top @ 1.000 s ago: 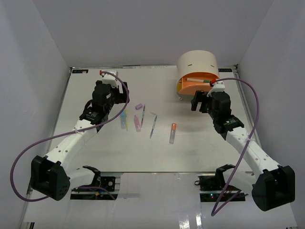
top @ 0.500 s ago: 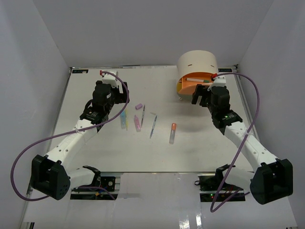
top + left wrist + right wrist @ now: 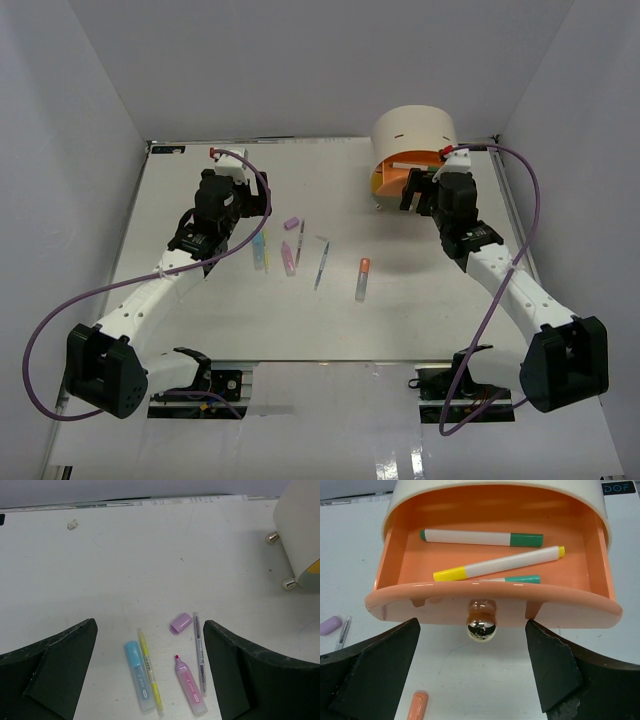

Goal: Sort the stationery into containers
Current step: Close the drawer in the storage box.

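Note:
The cream cylinder organiser (image 3: 414,130) stands at the back right with its peach-orange drawer (image 3: 490,605) pulled open. Three pens lie in it: a green-capped marker (image 3: 480,537), a yellow-ended one (image 3: 500,563) and a teal-capped one (image 3: 515,579). My right gripper (image 3: 471,630) is open, its jaws either side of the drawer's shiny knob (image 3: 481,626), not touching it. My left gripper (image 3: 149,626) is open and empty above a blue marker (image 3: 138,675), a yellow pen (image 3: 150,675), a pink marker (image 3: 190,687), a thin pen (image 3: 199,657) and a purple cap (image 3: 180,623).
A thin blue pen (image 3: 321,263) and an orange-capped marker (image 3: 362,278) lie mid-table. The organiser's metal feet (image 3: 272,537) show in the left wrist view. A small clear scrap (image 3: 73,525) lies near the back edge. White walls enclose the table.
My right gripper has moved up and back towards the open orange drawer, ending at its knob. The left arm and the stationery have not moved.

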{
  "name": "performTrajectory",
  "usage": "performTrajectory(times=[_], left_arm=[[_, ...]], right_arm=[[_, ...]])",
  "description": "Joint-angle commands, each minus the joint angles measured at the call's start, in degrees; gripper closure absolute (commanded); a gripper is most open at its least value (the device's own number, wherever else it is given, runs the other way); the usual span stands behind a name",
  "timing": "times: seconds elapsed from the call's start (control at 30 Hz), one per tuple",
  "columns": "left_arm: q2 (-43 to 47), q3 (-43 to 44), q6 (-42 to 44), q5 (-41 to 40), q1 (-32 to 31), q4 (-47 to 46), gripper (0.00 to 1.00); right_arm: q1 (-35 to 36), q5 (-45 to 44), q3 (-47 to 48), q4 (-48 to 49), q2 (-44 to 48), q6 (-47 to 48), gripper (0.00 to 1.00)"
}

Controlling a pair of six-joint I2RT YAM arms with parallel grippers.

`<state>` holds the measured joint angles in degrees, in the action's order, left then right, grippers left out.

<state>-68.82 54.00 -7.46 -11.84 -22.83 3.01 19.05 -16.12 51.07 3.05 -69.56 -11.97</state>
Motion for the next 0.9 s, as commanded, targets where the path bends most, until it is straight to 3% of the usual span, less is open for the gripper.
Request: performTrajectory(times=[0.0, 0.87], left_arm=[[0.9, 0.8, 0.1, -0.9, 0.0, 0.0, 0.02], [1.1, 0.6, 0.2, -1.3, 0.0, 0.0, 0.02]], right_arm=[[0.2, -1.5, 3.9, 3.3, -0.5, -0.4, 0.08], [0.1, -2.7, 6.9, 6.5, -7.3, -2.2, 0.08]])
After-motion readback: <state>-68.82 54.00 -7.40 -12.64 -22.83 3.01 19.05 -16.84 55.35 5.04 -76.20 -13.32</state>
